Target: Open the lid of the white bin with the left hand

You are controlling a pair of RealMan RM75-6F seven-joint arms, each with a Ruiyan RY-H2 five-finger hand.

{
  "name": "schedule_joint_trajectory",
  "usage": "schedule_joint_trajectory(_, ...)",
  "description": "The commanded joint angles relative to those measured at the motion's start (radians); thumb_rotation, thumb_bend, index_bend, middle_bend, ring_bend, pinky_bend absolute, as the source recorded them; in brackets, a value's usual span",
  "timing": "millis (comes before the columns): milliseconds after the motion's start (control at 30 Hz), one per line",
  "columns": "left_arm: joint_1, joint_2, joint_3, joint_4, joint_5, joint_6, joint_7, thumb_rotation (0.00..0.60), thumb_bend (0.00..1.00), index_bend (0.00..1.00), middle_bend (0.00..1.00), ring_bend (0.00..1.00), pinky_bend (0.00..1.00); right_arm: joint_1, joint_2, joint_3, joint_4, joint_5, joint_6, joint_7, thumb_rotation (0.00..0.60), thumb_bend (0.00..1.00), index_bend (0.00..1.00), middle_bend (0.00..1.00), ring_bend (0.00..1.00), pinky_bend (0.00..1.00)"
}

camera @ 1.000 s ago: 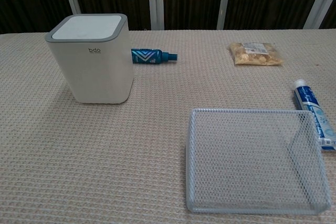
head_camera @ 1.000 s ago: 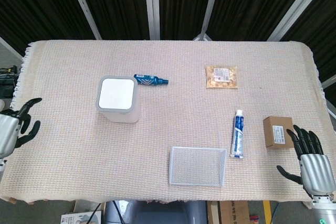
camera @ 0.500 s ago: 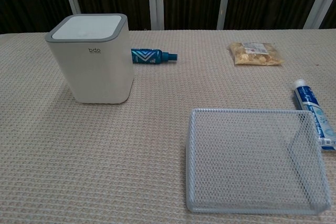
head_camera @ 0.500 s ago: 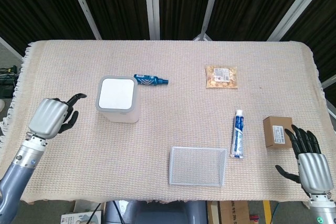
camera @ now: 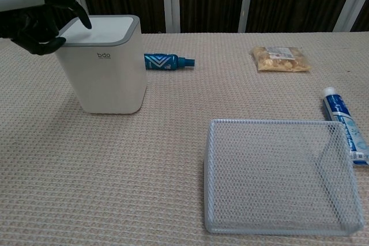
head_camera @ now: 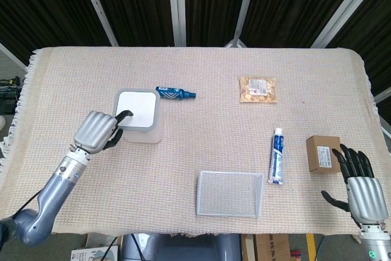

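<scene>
The white bin (head_camera: pixel 138 116) (camera: pixel 107 73) stands upright on the left half of the table, its flat white lid (camera: pixel 97 29) in a grey rim lying closed. My left hand (head_camera: pixel 97 131) (camera: pixel 30 18) is at the bin's left side, level with its top. Most of its fingers are curled in, and one dark fingertip (head_camera: pixel 126 114) (camera: pixel 85 23) reaches over the lid's left edge. It holds nothing. My right hand (head_camera: pixel 361 184) hovers at the table's front right corner with its fingers spread and nothing in it; the chest view does not show it.
A blue bottle (head_camera: pixel 175 93) (camera: pixel 168 61) lies just behind the bin. A snack bag (head_camera: pixel 258 88) lies at the back right. A toothpaste tube (head_camera: pixel 277 156), a cardboard box (head_camera: pixel 322 153) and a wire mesh tray (head_camera: pixel 230 193) (camera: pixel 279 176) lie towards the front right.
My left hand has come in from the table's left edge to the bin, coming down to lid height with one finger out over the lid. The right hand has barely moved.
</scene>
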Motion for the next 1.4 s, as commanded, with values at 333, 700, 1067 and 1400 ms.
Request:
schedule_joint_trajectory(333,-0.018,-0.013,0.046,-0.010,-0.016,0.021,0.076,0.600,0.71,0.44,0.90,0.80,0.69,0.000,-0.005,0.003,0.002,-0.002,0.009,0.005,0.600,0.14,0.12,0.00,0.03,0.00)
schedule_joint_trajectory(700,-0.041,-0.023,0.043,-0.025,-0.075,0.057,0.134,0.600,0.70,0.52,0.90,0.80,0.69,-0.001,-0.007,0.005,0.000,0.003,0.010,0.007,0.600,0.14,0.12,0.00,0.03,0.00)
schedule_joint_trajectory(1067,0.031,0.009,0.062,-0.098,0.132,0.278,0.068,0.600,0.56,0.40,0.73,0.68,0.64,0.001,-0.010,0.004,-0.002,0.003,0.007,0.002,0.600,0.14,0.12,0.00,0.03,0.00)
schedule_joint_trajectory(1400,0.331,0.140,0.267,-0.126,0.374,0.621,0.009,0.600,0.27,0.29,0.37,0.28,0.33,0.003,-0.016,0.000,-0.002,-0.001,0.002,-0.010,0.600,0.14,0.12,0.00,0.03,0.00)
